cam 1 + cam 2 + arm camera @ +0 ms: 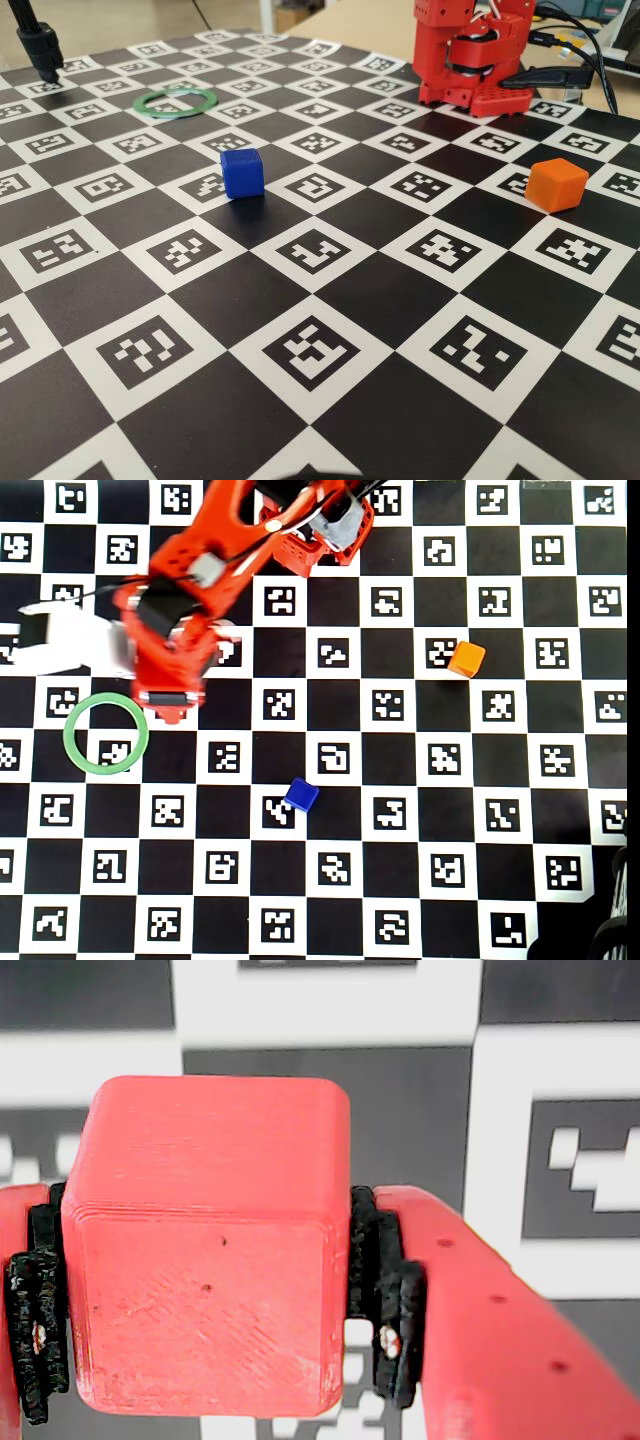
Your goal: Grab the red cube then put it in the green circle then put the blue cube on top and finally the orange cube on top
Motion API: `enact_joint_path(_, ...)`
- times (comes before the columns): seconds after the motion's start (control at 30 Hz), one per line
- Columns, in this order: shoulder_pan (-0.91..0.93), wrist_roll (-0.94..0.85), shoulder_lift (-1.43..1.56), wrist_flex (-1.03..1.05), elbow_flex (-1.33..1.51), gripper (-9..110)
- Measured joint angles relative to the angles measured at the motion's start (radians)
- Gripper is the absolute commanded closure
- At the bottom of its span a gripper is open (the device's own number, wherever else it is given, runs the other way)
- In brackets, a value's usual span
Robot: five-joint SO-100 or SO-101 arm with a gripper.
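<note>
The gripper (205, 1360) squeezes the red cube (205, 1260) by its flat sides; it looks light, hard, near the green circle (105, 733).

We see a red cube (205, 1250) between black pads (385, 1300) on red fingers. The board (330, 330) is a black-and-white checker, each white square bearing a black blocky marker. On it sit a deep-blue cube (242, 173), a bright-orange cube (557, 184) and a thin green ring (106, 733). The arm (185, 590) is red with black parts.
</note>
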Motion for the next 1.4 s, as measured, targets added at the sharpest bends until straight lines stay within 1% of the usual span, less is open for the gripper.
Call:
enact_joint_path(0.17,0.052,-0.048,-0.114,0.005,-0.129,102)
enact_joint_path(0.37,0.069,-0.069,-0.196,0.005,-0.207,102)
enact_joint_path(0.93,0.083,-0.058,-0.502,0.008,-0.5,102)
enact_joint_path(1.2,0.084,-0.058,-0.594,0.008,-0.523,102)
enact_joint_path(1.4,0.084,-0.058,-0.6,-0.015,-0.523,102)
